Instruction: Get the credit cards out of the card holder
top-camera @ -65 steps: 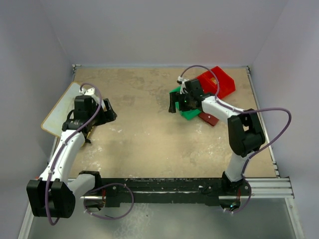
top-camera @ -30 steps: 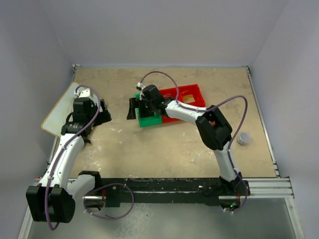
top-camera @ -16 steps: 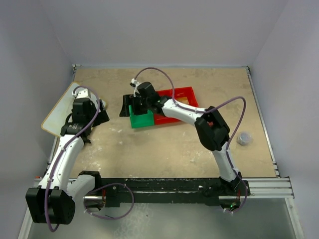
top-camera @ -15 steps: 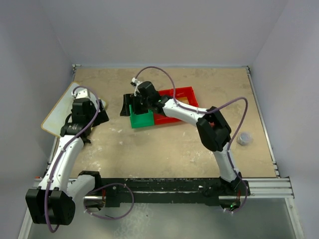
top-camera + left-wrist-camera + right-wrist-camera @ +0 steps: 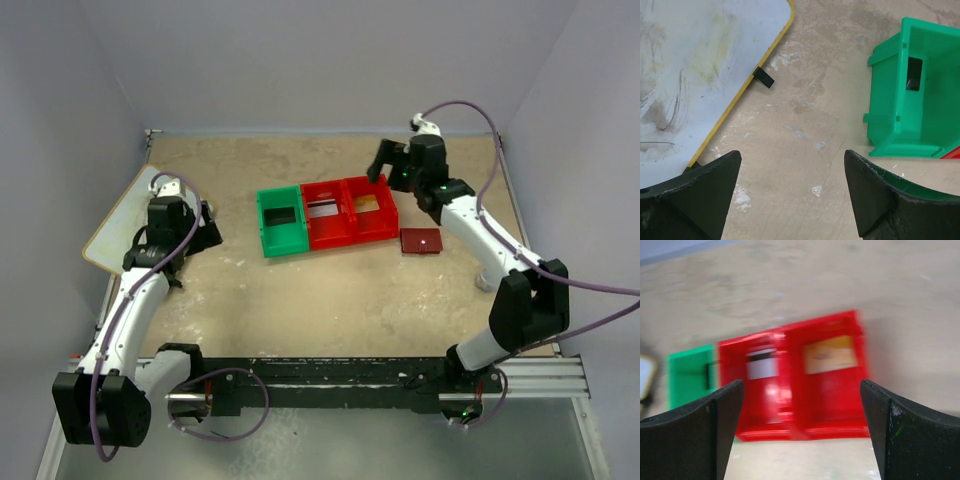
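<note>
The thin maroon folding card holder (image 5: pixel 421 241) is lying flat beside the right end of the green-and-red plastic bin tray (image 5: pixel 330 240). In its compartments are lying the thin black card (image 5: pixel 281 214) (green), silver-grey card (image 5: pixel 322 209) (middle) and gold-brown card (image 5: pixel 365 203) (right).

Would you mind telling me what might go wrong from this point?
1. The right gripper hangs open just past the far rim of the tray; a low pass might knock it and spill the cards.
2. The card holder lies close beside the right arm, which might drag it.
3. The open left gripper sits between the board and the tray's green end and might bump either.
</note>
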`<state>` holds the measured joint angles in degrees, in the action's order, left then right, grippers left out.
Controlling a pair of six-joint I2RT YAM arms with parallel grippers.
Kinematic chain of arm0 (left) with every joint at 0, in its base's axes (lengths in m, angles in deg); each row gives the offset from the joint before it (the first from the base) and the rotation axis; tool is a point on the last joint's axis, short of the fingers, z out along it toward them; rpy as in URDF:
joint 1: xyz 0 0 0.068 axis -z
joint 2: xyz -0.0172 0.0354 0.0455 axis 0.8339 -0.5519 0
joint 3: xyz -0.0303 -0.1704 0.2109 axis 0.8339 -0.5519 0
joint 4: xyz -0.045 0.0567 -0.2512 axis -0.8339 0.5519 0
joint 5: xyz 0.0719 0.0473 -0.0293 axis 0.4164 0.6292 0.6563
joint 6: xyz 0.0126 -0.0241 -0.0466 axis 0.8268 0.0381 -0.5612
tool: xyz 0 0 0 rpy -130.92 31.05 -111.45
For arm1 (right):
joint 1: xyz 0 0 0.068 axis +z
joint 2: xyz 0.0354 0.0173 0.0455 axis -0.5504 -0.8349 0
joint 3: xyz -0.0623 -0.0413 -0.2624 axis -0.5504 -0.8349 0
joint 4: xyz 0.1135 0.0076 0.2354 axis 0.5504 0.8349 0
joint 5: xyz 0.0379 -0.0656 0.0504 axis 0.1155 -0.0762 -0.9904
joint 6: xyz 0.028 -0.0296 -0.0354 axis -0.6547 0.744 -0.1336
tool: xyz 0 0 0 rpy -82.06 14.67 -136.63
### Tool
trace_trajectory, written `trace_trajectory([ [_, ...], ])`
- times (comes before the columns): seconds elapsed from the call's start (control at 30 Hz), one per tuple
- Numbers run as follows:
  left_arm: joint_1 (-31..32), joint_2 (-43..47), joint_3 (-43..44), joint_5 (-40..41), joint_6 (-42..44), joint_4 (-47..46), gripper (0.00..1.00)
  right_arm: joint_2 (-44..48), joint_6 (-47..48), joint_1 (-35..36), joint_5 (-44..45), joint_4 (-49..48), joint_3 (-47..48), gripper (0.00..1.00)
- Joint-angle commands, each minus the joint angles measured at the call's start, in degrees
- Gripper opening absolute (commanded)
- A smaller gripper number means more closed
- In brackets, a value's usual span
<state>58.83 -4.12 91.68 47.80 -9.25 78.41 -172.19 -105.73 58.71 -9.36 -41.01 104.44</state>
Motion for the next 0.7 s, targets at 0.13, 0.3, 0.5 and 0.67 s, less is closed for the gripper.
trace_trajectory([
  [0.13,-0.04,-0.58,0.45,-2.72,0.50,-2.23,0.82,-4.25,6.75,-11.14,-10.32,1.34,-4.40,1.00],
  [0.3,-0.04,-0.54,0.39,-2.56,0.64,-2.06,0.82,-9.69,7.40,-12.31,-14.35,1.75,-3.20,1.00],
  [0.5,-0.04,-0.99,0.47,-2.03,0.61,-2.06,0.82,-10.04,6.66,-12.31,-22.91,-0.20,-5.30,0.99],
  [0.67,-0.04,-1.54,0.51,-1.92,0.66,-1.99,0.82,-6.70,3.63,-12.31,-26.61,-3.45,-9.89,0.98],
])
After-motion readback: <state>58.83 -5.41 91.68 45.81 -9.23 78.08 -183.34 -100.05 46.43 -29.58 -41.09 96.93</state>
